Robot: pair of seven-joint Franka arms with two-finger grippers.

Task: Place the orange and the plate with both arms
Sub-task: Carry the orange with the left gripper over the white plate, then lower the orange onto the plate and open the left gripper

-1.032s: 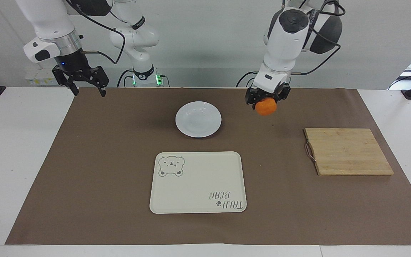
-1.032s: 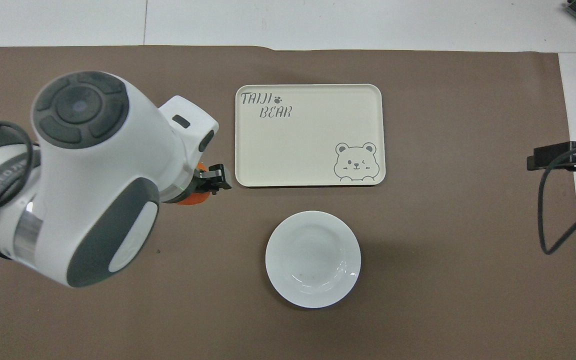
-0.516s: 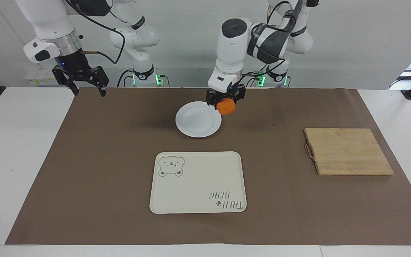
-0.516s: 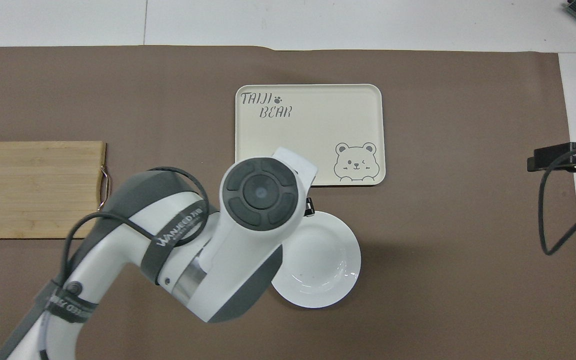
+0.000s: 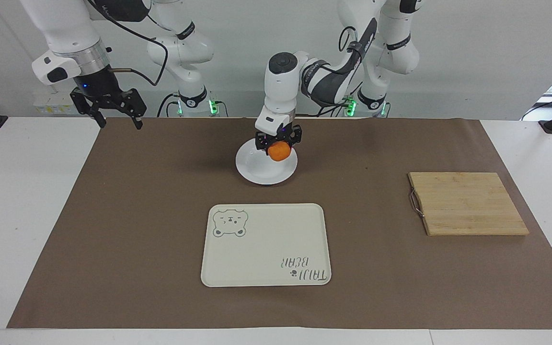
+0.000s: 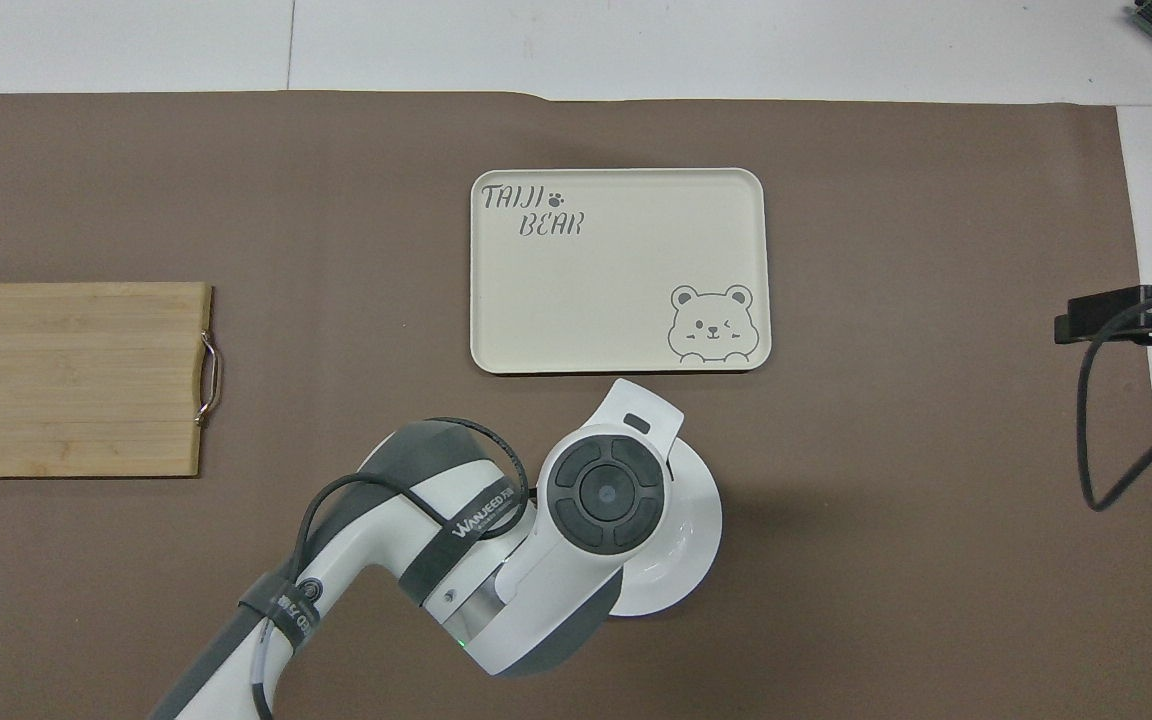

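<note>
My left gripper (image 5: pixel 279 143) is shut on the orange (image 5: pixel 279 151) and holds it just over the white plate (image 5: pixel 257 172), above the part of the plate toward the left arm's end of the table. In the overhead view the left arm covers most of the plate (image 6: pixel 698 520) and hides the orange and the gripper. My right gripper (image 5: pixel 111 111) is open and empty, raised over the table's edge at the right arm's end, where it waits.
A cream tray with a bear drawing (image 5: pixel 266 244) lies farther from the robots than the plate; it also shows in the overhead view (image 6: pixel 618 270). A wooden cutting board (image 5: pixel 467 203) lies toward the left arm's end of the table. The white bases of my two arms stand at the table's back edge.
My left arm has carried the orange from the cutting board's side of the table to over the plate, and has lowered it. The right arm has not moved.
</note>
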